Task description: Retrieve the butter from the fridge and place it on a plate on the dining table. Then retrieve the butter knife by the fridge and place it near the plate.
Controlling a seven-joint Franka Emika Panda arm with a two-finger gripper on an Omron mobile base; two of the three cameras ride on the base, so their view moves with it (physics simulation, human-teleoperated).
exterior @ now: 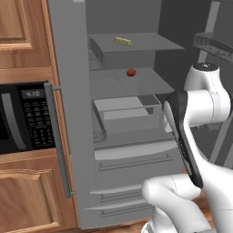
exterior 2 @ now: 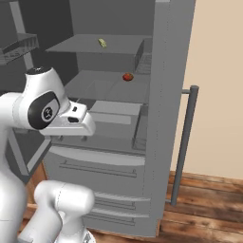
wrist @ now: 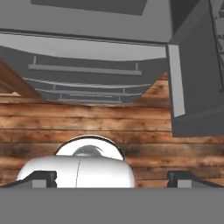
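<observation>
Fridge (exterior: 77, 136) stands open, both doors swung out; interior shelves exposed and unobstructed from the front. Butter (exterior: 122, 41) lies on the top shelf, toward 12 o'clock in the left base view, well clear of the shelf's front edge, with bare shelf around it. One shelf below, a small round red item (exterior: 131, 73) sits alone near the middle. Below that, a clear crisper bin (exterior: 129, 113), then the lower drawers (exterior: 132, 159). Right base view gives the same stack from the other side: butter (exterior 2: 102, 43) at 12 o'clock, red item (exterior 2: 127, 77) just below centre-top, and the long vertical door handle (exterior 2: 182, 142) at 3 o'clock against a beige wall. Left base view alone shows the black microwave (exterior: 22, 118) at 9 o'clock set in wood cabinets (exterior: 22, 191). Arm is folded low in front of the drawers, wrist raised level with the crisper. Hand view looks down at the plank wood floor (wrist: 131, 122) with the drawer fronts (wrist: 87, 70) at 12 o'clock and a door edge (wrist: 192, 87) at 2 o'clock. Pincer (wrist: 112, 178): fingertips (wrist: 43, 178) spread to full width at 6 o'clock, nothing between them.
</observation>
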